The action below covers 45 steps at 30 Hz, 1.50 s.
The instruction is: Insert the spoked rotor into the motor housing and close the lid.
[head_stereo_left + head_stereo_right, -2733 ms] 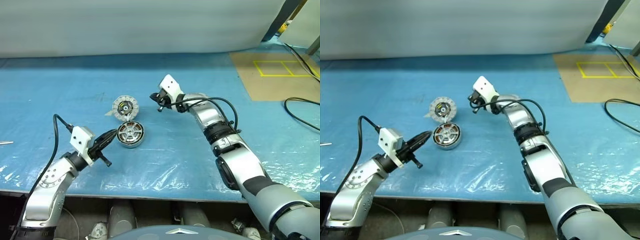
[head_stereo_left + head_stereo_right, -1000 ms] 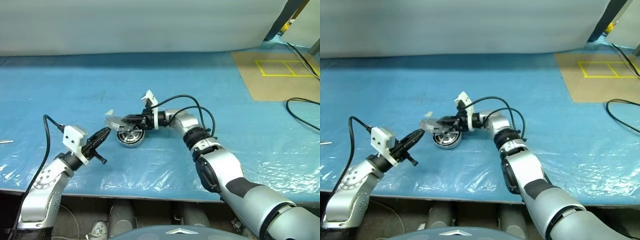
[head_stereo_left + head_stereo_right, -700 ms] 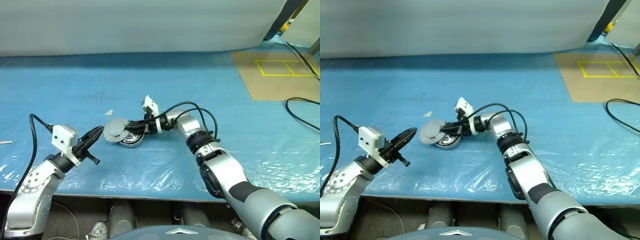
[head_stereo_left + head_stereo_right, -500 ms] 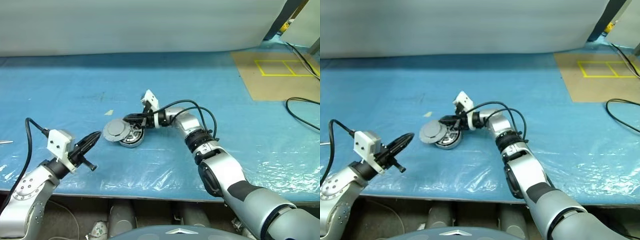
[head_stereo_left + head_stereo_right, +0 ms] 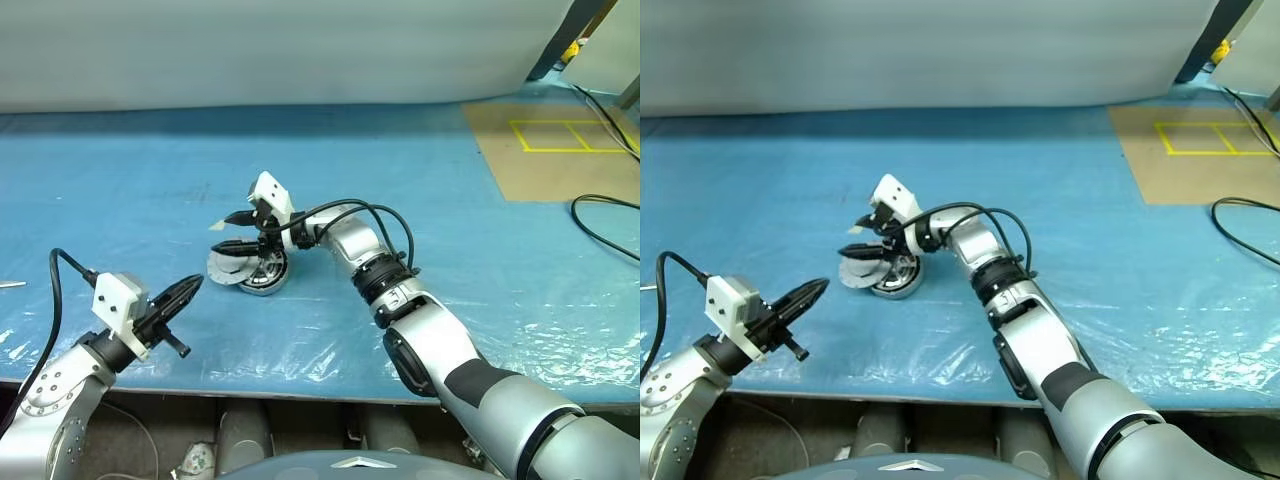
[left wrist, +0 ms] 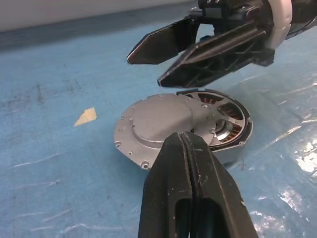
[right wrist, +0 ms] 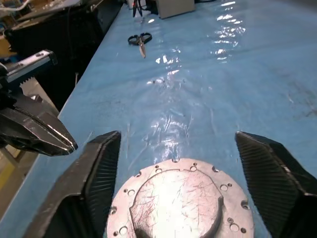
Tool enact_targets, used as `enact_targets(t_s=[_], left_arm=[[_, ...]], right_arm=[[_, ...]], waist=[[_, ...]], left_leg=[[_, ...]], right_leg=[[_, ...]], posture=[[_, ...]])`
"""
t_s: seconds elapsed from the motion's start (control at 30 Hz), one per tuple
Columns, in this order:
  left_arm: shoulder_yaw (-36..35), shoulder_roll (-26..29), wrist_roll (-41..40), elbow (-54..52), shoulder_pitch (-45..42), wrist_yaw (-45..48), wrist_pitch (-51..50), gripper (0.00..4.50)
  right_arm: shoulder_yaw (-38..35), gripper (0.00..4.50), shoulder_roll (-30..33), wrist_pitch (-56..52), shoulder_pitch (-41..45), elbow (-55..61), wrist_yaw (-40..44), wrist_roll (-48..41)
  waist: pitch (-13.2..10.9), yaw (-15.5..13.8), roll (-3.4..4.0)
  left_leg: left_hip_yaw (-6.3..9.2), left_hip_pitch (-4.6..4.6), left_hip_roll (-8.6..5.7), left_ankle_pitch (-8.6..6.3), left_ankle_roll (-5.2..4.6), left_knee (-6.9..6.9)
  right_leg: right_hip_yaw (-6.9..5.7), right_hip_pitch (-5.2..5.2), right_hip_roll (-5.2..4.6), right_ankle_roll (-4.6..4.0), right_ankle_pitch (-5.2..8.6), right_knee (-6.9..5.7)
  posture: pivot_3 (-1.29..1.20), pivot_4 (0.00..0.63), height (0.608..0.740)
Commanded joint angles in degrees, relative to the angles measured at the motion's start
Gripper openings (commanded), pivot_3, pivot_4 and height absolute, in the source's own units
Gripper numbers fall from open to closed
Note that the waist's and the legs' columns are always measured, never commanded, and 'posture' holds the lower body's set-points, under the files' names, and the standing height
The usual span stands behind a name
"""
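The lid (image 6: 158,121) lies grey back up, off-centre and tilted, one edge on the motor housing (image 6: 230,134) and the rest hanging over its left side. Copper windings show in the uncovered part of the housing (image 5: 270,278). The spoked rotor is partly hidden. My right gripper (image 5: 230,231) hovers just above the lid (image 5: 226,268), open, with nothing between its fingers. My left gripper (image 5: 190,288) is shut and empty, near the table's front edge and to the left of the housing, pointing at it.
A blue plastic sheet (image 5: 420,170) covers the table. A brown board with yellow tape (image 5: 550,150) and a black cable (image 5: 605,215) lie at the back right. A small paper scrap (image 6: 85,116) lies beside the lid. Scissors (image 7: 140,42) lie far off to the left.
My right gripper brought the lid over the housing, let it go and opened, lifting a little. The lid now rests off-centre on the housing. My left arm drew back toward the front edge.
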<state>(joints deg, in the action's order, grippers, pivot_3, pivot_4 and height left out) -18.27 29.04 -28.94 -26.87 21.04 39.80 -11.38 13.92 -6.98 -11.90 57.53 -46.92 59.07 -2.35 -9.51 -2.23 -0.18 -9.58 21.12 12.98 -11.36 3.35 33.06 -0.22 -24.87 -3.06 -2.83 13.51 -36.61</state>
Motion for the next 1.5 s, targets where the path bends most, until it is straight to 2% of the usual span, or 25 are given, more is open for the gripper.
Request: enact_targets(t_s=[0.03,0.5,0.9,1.0,1.07,1.13,1.27,1.5], left_arm=[[-0.4,-0.8,0.1,-1.6,1.9,0.8,2.7,0.0],[1.8,-7.1,6.5,4.7,8.8,1.3,15.7,0.0],[2.8,-8.0,7.8,7.9,6.6,-0.3,16.9,0.0],[3.2,-7.7,7.7,7.0,5.7,-0.9,16.0,0.0],[3.8,-7.6,7.6,6.4,5.0,-1.2,15.4,0.0],[4.8,-7.8,7.8,6.0,4.4,-1.5,15.1,0.0],[6.7,-8.3,8.2,6.2,3.6,-2.0,15.1,0.0],[9.6,-9.5,8.9,5.5,3.3,-3.6,15.3,0.0]], right_arm=[[2.9,4.43,-0.4,1.1,0.1,1.1,0.2,2.0],[5.2,4.43,-2.2,3.9,4.3,-6.7,-3.9,6.4],[8.1,4.43,-1.8,6.4,2.7,-6.1,-0.1,8.5],[8.3,3.86,-1.6,7.4,2.8,-7.0,-1.6,9.4],[8.0,3.25,-1.4,7.9,2.9,-7.1,-2.3,9.7],[7.2,3.2,-1.2,8.1,2.8,-6.4,-2.3,9.1],[1.9,3.2,-1.4,5.8,2.0,-1.8,2.2,1.9],[1.7,3.2,2.2,4.9,-1.5,5.6,7.4,-0.5]], waist=[[0.0,0.1,0.0],[0.0,0.0,0.01],[0.0,0.0,0.0],[0.0,0.0,0.0],[0.0,0.0,0.0],[0.0,0.0,-0.01],[0.0,0.0,-0.01],[0.0,-0.1,-0.04]], left_leg=[[0.0,-0.01,0.0,0.0,0.0,0.0],[-0.03,-0.06,0.01,-0.01,0.0,-0.03],[-0.04,-0.08,0.01,-0.01,0.0,-0.03],[-0.05,-0.08,0.01,-0.01,0.0,-0.03],[-0.06,-0.08,0.01,-0.01,0.0,-0.03],[-0.06,-0.09,0.01,-0.01,0.0,-0.03],[-0.06,-0.1,0.01,-0.01,0.0,-0.02],[-0.06,-0.06,0.01,0.0,-0.01,-0.01]], right_leg=[[0.01,0.01,0.0,0.0,0.0,0.0],[0.05,0.01,0.0,0.0,0.0,0.01],[0.06,0.03,0.0,0.0,0.0,0.0],[0.06,0.02,0.0,0.0,0.0,0.0],[0.07,0.02,0.0,0.0,0.0,0.0],[0.08,0.02,0.0,0.0,0.0,-0.01],[0.08,0.02,0.0,0.0,0.0,-0.05],[0.07,0.01,0.01,0.0,-0.01,-0.04]], posture=[[0.0,0.15,0.74],[0.0,0.15,0.74],[0.0,0.15,0.74],[0.0,0.15,0.74],[0.0,0.15,0.74],[0.0,0.15,0.74],[0.0,0.15,0.74],[0.0,0.15,0.74]])
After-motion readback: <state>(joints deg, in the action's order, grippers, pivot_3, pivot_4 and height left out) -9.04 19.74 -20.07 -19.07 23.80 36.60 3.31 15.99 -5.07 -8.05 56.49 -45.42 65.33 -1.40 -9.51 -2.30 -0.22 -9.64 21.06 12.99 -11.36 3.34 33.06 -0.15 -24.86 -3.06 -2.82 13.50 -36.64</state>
